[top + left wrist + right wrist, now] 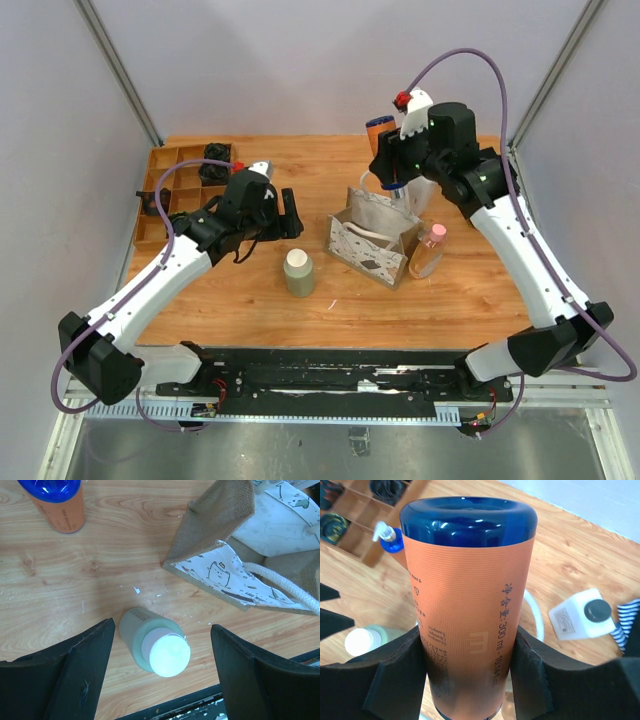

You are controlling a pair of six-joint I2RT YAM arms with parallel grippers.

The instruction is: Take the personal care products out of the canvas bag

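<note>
1. Fingers (pixel 390 680) of the right gripper (pixel 470 690) are clamped on either side of an orange bottle (pixel 470 595) with a blue cap, holding it upside down.
2. Seen from overhead, this bottle hangs in the air over the far edge of the canvas bag (pixel 372 243), clear of the table (pixel 480 300).
3. Over on the other side, the left gripper (pixel 161 630) has its jaws spread wide and grips nothing.
4. Below that gap, the olive-beige bottle (pixel 150 640) with its cream cap stands upright on the wood, touching neither finger.
5. Near the middle of the table sits the canvas bag, mouth open, with a white rope handle (pixel 280 582) lying across its rim.
6. Just beside the bag's right side stands the pink-capped clear bottle (pixel 429 250), out on the table.
7. Close to the wooden tray (pixel 160 190) stands a second orange bottle (pixel 57 502), this one with a white pump on its blue top.
8. On the wood next to a striped cloth (pixel 630 617) rests a white bottle (pixel 580 617) with a dark cap.
</note>
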